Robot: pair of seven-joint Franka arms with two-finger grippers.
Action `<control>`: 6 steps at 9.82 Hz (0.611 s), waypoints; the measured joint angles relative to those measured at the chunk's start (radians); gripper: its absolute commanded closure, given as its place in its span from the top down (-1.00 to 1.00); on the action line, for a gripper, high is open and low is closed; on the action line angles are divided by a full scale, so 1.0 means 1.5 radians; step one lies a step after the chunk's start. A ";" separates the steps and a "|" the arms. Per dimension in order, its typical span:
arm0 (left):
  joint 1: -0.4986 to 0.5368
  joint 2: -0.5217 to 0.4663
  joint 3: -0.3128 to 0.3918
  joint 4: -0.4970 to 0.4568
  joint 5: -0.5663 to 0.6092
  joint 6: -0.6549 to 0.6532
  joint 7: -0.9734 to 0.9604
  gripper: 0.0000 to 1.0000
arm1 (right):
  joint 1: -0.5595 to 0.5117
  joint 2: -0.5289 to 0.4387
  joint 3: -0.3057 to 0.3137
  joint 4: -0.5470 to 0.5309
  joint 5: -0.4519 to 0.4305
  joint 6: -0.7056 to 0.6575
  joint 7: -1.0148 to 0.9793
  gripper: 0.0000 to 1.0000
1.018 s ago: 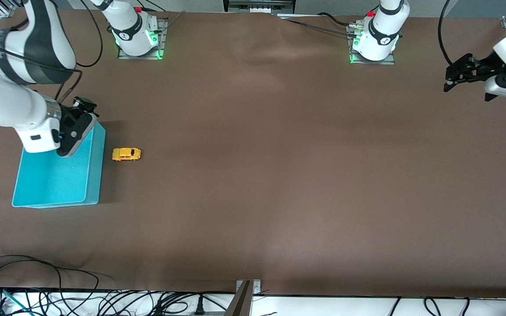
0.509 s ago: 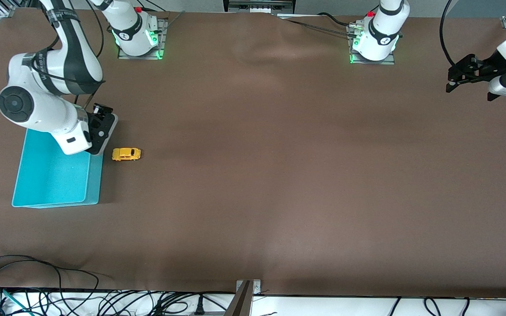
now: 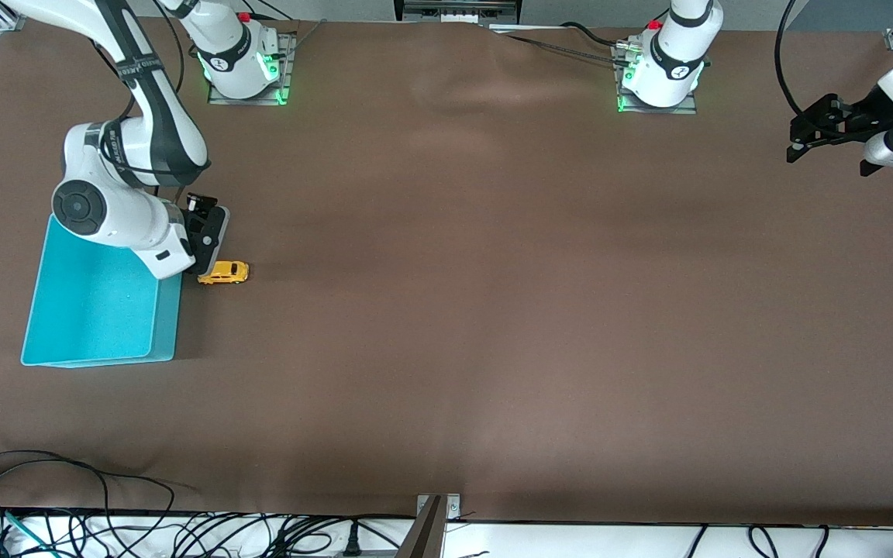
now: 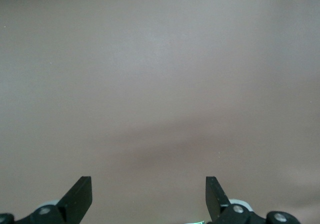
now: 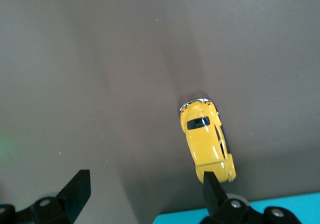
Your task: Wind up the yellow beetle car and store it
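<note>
Nearest the front camera, cables (image 3: pixel 67 527) trail along the table's near edge, outside the brown cloth that covers the table (image 3: pixel 493 349). Farther in, at the right arm's end of the table, sits an open turquoise bin (image 3: pixel 90 325), with nothing visible inside it. Just beside the bin's wall that faces the left arm's end stands the yellow beetle car (image 3: pixel 223 272) on its wheels on the cloth, lying lengthwise along the table; it is close to the bin but apart from it. The right gripper (image 3: pixel 206 236) hangs low over the cloth, over the bin's corner and the end of the car nearest the bin. In the right wrist view its fingers (image 5: pixel 75 191) stand spread wide with nothing between them, and the car (image 5: pixel 207 139) lies close to one fingertip, with a strip of the bin (image 5: pixel 240 211) at the frame's edge. Farthest off, toward the table's edge where the bases stand, the left gripper (image 3: pixel 803 136) waits in the air at the left arm's end of the table; its fingers (image 4: pixel 80 196) are likewise parted and empty, over bare cloth.
</note>
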 measured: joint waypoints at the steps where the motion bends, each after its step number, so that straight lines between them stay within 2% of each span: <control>1: 0.001 0.002 0.000 0.000 0.000 0.000 0.000 1.00 | -0.007 0.018 -0.002 0.000 0.000 0.012 -0.021 1.00; 6: 0.009 0.008 0.000 0.022 0.000 0.000 0.000 1.00 | -0.022 0.081 -0.004 0.000 0.000 0.055 -0.052 1.00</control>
